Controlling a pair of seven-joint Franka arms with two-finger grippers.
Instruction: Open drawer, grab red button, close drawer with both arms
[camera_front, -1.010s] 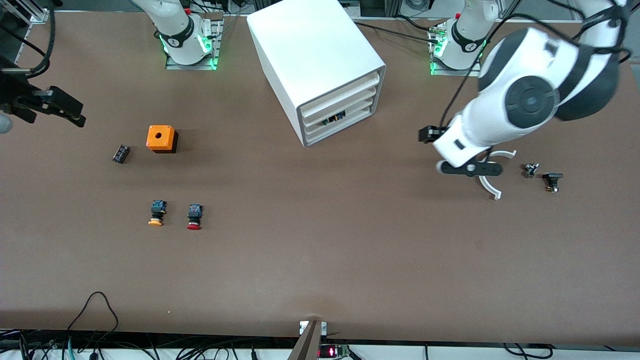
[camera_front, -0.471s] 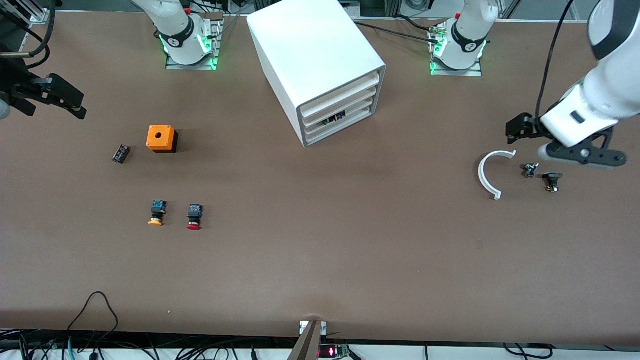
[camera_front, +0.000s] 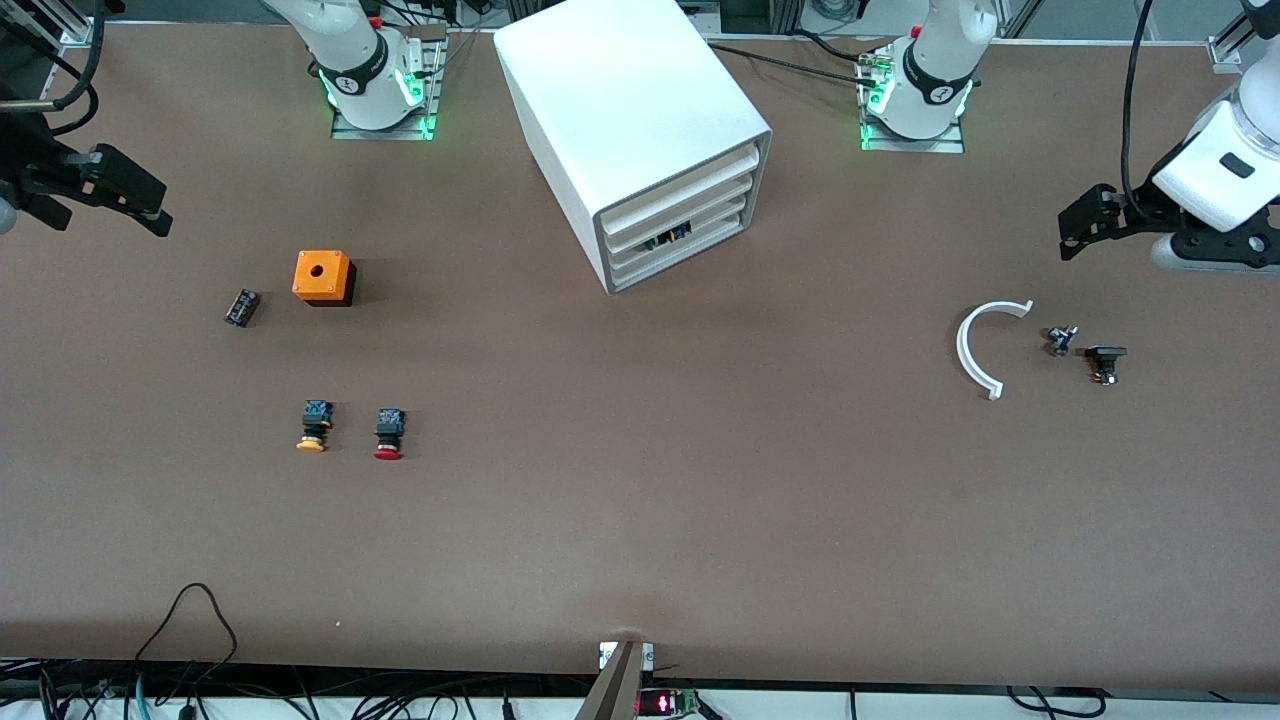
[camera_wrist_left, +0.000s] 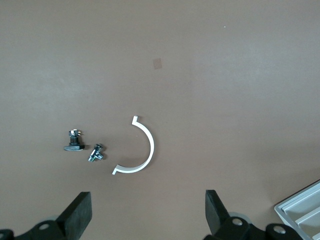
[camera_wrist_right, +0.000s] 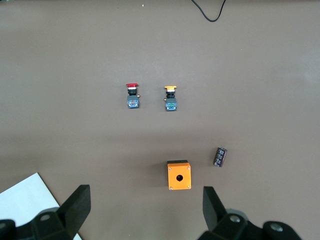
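The white cabinet stands at the back middle of the table, and its drawers are pushed in. The red-capped button lies on the table toward the right arm's end; it also shows in the right wrist view. My right gripper is open and empty, high over the table near the orange box. My left gripper is open and empty, high over the left arm's end of the table, near a white arc.
A yellow-orange-capped button lies beside the red one. An orange box with a hole and a small black part lie farther from the camera. A white arc and two small metal parts lie toward the left arm's end.
My left arm has swung from over the white arc out toward its own end of the table, uncovering the arc. The right arm has barely shifted. Nothing on the table moved.
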